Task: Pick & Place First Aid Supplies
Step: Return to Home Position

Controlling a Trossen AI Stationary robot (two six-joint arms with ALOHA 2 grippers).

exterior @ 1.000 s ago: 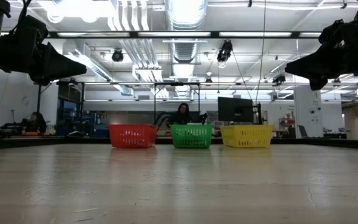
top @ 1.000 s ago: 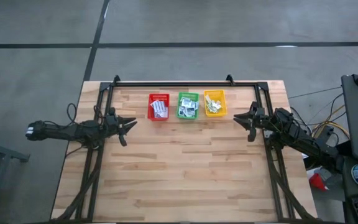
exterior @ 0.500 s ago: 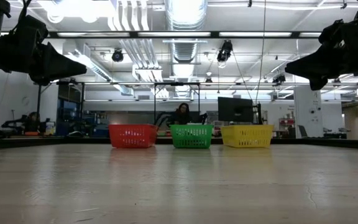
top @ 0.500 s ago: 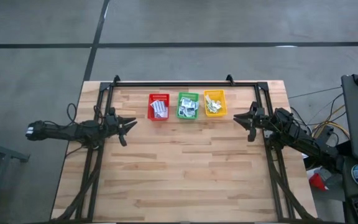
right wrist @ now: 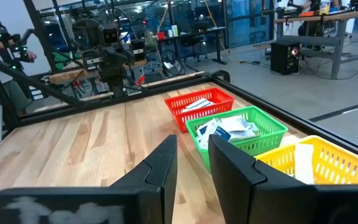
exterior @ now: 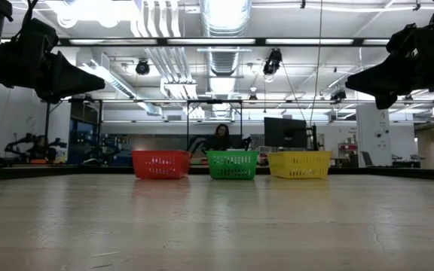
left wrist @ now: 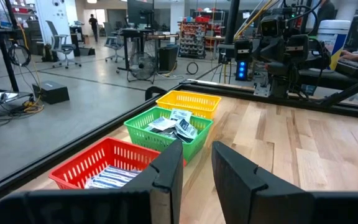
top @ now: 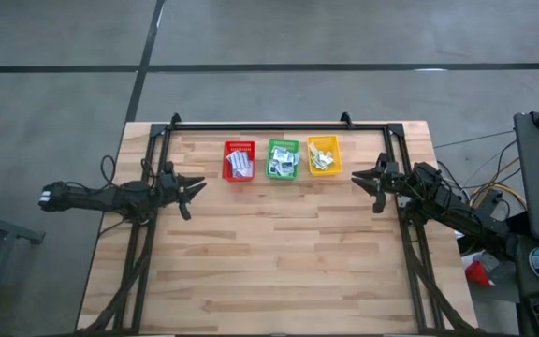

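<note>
Three small baskets stand in a row near the table's far edge: red, green and yellow. First aid supplies lie inside them: striped white packets in the red one, small square packets in the green one, pale strips in the yellow one. My left gripper hovers level at the left, beside the red basket, open and holding nothing. My right gripper hovers level at the right, beside the yellow basket, open and holding nothing.
A black frame rail runs along the far edge, and its struts slant down both sides of the table. Wooden tabletop stretches from the baskets to the near edge. A person sits in the room beyond the table.
</note>
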